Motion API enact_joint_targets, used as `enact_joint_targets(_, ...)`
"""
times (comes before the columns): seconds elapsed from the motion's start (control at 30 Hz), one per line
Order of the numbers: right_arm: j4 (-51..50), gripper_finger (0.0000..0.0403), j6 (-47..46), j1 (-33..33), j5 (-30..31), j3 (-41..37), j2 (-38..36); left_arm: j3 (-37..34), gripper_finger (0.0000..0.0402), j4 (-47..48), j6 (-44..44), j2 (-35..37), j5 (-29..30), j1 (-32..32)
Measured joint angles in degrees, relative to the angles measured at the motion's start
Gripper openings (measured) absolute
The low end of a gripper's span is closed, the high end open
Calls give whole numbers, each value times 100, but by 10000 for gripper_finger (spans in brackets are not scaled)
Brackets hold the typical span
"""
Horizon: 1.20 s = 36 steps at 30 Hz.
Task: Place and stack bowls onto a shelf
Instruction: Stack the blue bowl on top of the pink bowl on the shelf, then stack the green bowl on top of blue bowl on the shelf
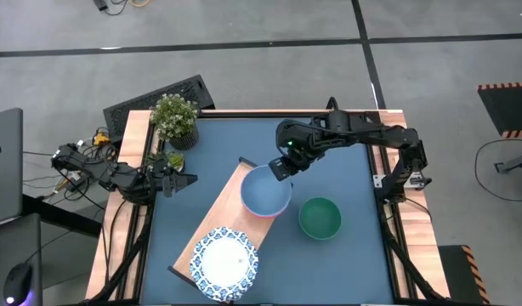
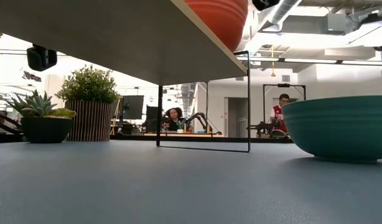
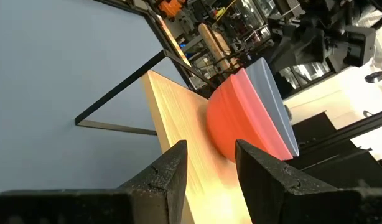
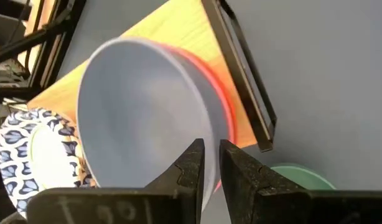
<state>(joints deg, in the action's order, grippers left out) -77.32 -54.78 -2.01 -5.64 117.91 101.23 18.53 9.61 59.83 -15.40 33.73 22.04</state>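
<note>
Two plants (image 1: 173, 119) on blue tabletop (image 1: 329, 263); right hand (image 1: 280, 166) slightly parted astride grey-blue bowl (image 1: 263, 190) rim.

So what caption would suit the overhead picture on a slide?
Right gripper at the rim of a grey-blue bowl nested in a red bowl on the shelf; left arm waits aside.

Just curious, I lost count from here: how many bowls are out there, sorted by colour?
Grey-blue bowl, nested in the red one: 1
Red bowl: 1
Teal-green bowl, on the tabletop: 1
Total: 3 bowls, 2 of them on the shelf.
</note>
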Motion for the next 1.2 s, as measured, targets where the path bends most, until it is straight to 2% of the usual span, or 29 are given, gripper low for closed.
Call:
enact_joint_targets(0.33,442,77,286,-342,269,10,-4,-1,121,4,-15,0,3,0)
enact_joint_targets(0.43,-68,77,371,-366,297,240,2,-1,121,3,-2,0,3,0)
enact_joint_targets(0.53,-1180,77,253,-180,721,499,-15,-1,121,3,51,2,-8,0)
enact_joint_targets(0.6,-1263,78,108,4,1155,444,-42,-1,121,2,68,2,-8,0)
enact_joint_targets(0.7,-1264,78,-171,257,1401,185,-286,1,121,4,94,2,-8,0)
enact_joint_targets(0.77,-1260,78,-452,444,1658,-152,-485,-1,121,0,94,2,-12,0)
enact_joint_targets(0.93,-1237,80,-1457,917,1663,-1639,-1047,1,121,13,128,0,-12,0)
enact_joint_targets(1.07,-1174,100,-2304,1287,1164,-2999,-1634,1,121,9,129,2,-14,0)
enact_joint_targets(1.2,-1093,146,-3161,1634,741,-4176,-2033,1,121,7,129,2,-30,0)
